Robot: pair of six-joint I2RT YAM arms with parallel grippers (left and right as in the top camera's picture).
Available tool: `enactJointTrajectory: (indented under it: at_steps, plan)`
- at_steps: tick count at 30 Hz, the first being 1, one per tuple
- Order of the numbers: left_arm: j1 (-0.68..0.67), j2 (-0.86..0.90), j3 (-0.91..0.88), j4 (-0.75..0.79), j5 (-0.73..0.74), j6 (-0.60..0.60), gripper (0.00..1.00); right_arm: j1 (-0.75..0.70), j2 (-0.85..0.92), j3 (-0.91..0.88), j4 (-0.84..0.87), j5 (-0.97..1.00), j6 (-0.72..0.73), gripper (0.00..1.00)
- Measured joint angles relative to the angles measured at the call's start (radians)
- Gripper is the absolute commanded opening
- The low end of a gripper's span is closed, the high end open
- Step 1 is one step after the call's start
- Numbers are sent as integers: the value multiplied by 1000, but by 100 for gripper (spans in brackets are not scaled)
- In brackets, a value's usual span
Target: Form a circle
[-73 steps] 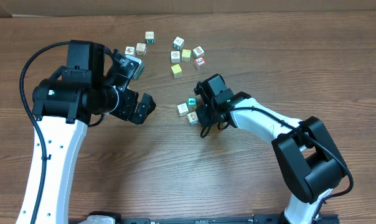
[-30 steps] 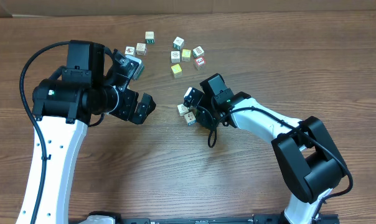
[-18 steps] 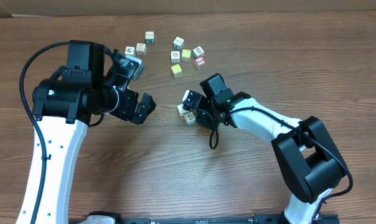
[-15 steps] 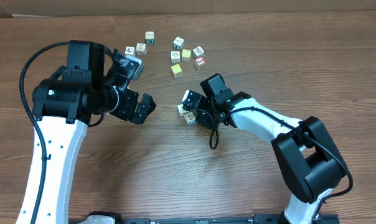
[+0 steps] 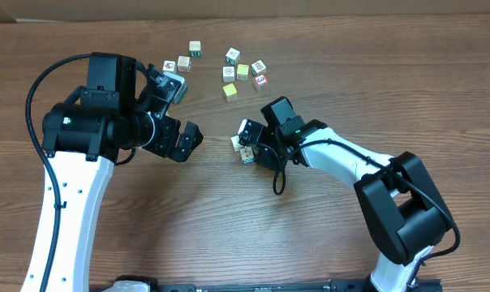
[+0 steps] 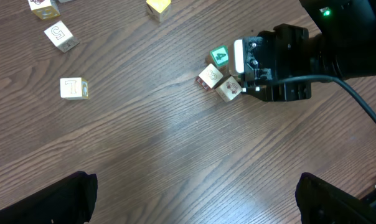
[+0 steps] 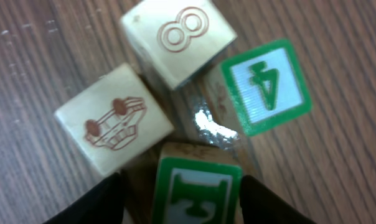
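Wooden table (image 5: 148, 235), circle (image 7: 175, 62) of four cubes, eleven loose cubes (image 5: 229, 72) beyond

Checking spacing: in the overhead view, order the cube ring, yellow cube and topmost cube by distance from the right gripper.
1. Cube ring, directly under the right gripper.
2. Yellow cube, farther back.
3. Topmost cube, far back left.

The table (image 5: 229, 235) showed a brown wood grain, smooth, with only a dull sheen. Up close, the clustered cubes (image 6: 218, 73) looked like pale bare wood. The 8 cube (image 7: 175, 37) was matt and fine-grained, its figure pressed in thin brown lines. The 4 cube (image 7: 266, 87) carried a green-and-white printed face, faintly ribbed. The arm shells (image 5: 66, 211) were white plastic, slightly glossy, and the joints (image 5: 107, 130) were matt black.
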Motion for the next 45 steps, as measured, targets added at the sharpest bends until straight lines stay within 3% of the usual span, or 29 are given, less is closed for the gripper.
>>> enactJointTrajectory:
  at_steps: [6,10,19,23,25,26,27,28,38,45]
  plan:
    - [0,0,0,0,0,0,99,0,-1,0,-32,-11,71,65]
    - [0,0,0,0,0,0,100,0,-9,10,-118,-14,129,75]
    - [0,0,0,0,0,0,99,0,-105,79,-302,-23,255,73]
    - [0,0,0,0,0,0,100,-3,-218,93,-348,-41,335,63]
    - [0,0,0,0,0,0,99,-8,-280,94,-375,-72,380,42]
    - [0,0,0,0,0,0,100,-11,-303,95,-387,-87,393,28]
    - [0,0,0,0,0,0,100,-16,-329,95,-402,-102,421,6]
    - [0,0,0,0,0,0,99,-22,-356,95,-420,-111,451,4]
    - [0,0,0,2,0,0,99,-31,-532,98,-645,-154,672,4]
    - [0,0,0,90,43,-7,100,-31,-613,98,-785,-157,750,4]
